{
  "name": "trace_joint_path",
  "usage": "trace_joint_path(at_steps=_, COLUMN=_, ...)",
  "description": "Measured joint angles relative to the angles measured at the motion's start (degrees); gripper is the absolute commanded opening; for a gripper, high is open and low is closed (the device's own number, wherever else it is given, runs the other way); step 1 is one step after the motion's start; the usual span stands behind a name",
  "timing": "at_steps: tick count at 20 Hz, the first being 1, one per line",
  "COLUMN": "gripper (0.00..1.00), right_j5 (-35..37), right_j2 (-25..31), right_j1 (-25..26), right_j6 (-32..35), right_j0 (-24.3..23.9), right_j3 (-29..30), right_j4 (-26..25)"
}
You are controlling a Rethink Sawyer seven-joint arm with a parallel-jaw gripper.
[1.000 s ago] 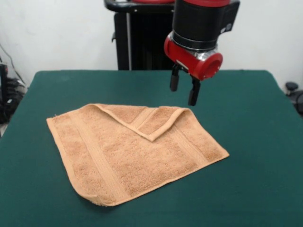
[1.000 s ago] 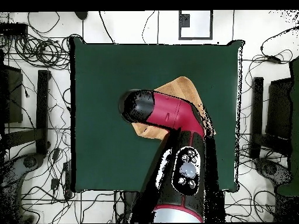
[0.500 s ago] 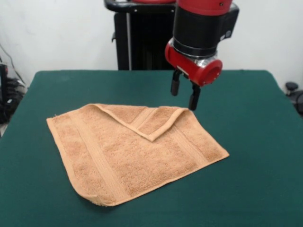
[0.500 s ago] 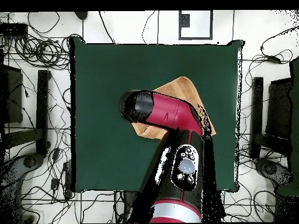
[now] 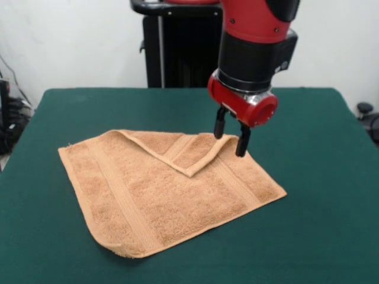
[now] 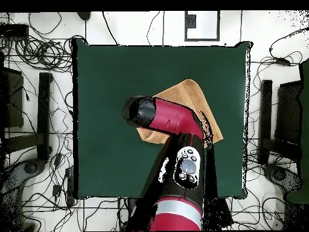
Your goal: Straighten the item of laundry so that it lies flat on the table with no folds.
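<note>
**Parted jaws hang over the towel's folded far corner**

Your gripper [image 5: 231, 138] hangs with its 2 fingers [image 5: 241, 144] parted and nothing between them, their tips just above the far right end of the folded-over flap [image 5: 180, 151]; whether a tip already touches the pile cannot be told from the front view. The towel [image 5: 160, 195] lies near the middle of the green table [image 5: 320, 236], 1 corner turned back on itself in a triangle, the rest mostly flat. In the overhead view the arm [image 6: 172, 121] covers much of the cloth. You risk pinching both layers at the crease, so that the whole towel drags instead of unfolding; you also risk closing on bare felt if the tips land past the edge; a shallow bite in loose terry may slip.
</note>
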Motion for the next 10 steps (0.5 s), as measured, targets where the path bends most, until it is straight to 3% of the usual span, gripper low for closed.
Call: trace_joint_path(at_steps=10, gripper=1.00, right_j5=-1.27, right_j2=-0.03, right_j1=-0.01, right_j6=0.00, right_j0=0.70, right_j3=1.27, right_j4=0.06)
